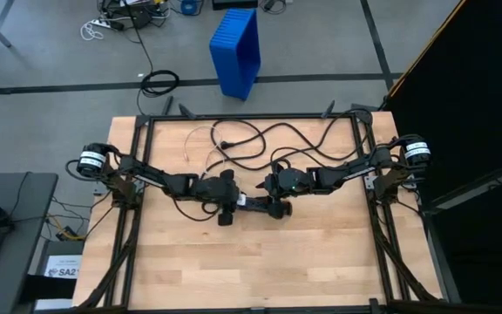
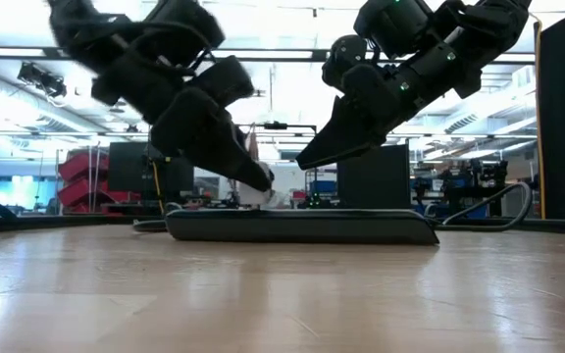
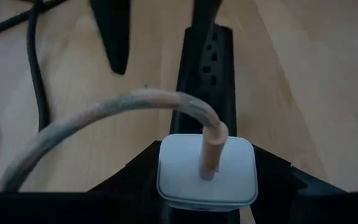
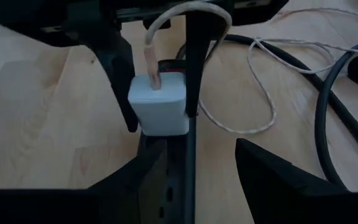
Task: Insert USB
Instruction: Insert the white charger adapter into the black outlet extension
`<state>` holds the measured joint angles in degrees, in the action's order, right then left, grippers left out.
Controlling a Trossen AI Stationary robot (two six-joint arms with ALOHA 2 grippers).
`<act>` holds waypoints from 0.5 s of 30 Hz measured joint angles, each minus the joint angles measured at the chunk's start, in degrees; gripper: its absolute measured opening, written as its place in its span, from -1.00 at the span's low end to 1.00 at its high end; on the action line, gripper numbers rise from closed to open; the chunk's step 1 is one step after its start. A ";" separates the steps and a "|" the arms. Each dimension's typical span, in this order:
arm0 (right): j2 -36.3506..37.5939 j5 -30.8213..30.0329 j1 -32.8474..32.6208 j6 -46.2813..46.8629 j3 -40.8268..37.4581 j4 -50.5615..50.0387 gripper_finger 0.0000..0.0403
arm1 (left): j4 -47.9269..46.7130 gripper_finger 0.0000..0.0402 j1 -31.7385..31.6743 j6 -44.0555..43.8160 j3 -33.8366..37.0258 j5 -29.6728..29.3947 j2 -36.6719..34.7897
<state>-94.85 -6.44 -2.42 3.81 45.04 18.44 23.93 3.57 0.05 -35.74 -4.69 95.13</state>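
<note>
On the left of the high view, the left gripper (image 4: 160, 117) is seen reaching in toward the table's middle, its two dark fingers clamped on either side of a white square plastic charger block (image 3: 207, 171). The USB (image 3: 104, 112), a thin pale beige cable, is already seated by its small plug in the block's upper face; from there it arches away and is trailed in loose loops over the boards toward the far edge.

Directly under the block lies a long, flat black power strip (image 2: 302, 227). Its long axis is laid across the table, from one gripper toward the other, and its row of sockets is turned upward. The coming move is judged to depend on this: the block has to go straight down, squared to a socket. The block is held just over the strip or on it; whether its prongs have entered cannot be told.

Further right, the right gripper (image 1: 272, 194) is held above the strip, near the block, with its fingers apart. The left gripper is the nearer to the block.

The pale wooden table (image 1: 321, 253) also carries a thick black cord (image 1: 260, 131). Beyond it a blue plastic bin (image 1: 236, 52) stands on the grey floor
</note>
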 joint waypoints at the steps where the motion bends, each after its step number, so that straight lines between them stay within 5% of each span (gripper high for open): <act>1: 0.00 0.02 0.22 -0.12 0.00 0.02 -0.18 | 1.63 -0.21 0.00 -0.44 0.92 0.13 0.00; 15: 0.00 -0.09 1.69 -0.55 0.02 2.70 -0.18 | 1.13 -0.21 0.07 -0.87 1.02 0.32 0.33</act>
<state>-94.85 -6.52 -0.72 3.27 45.06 21.14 25.06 3.64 -0.83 -34.72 -4.37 95.46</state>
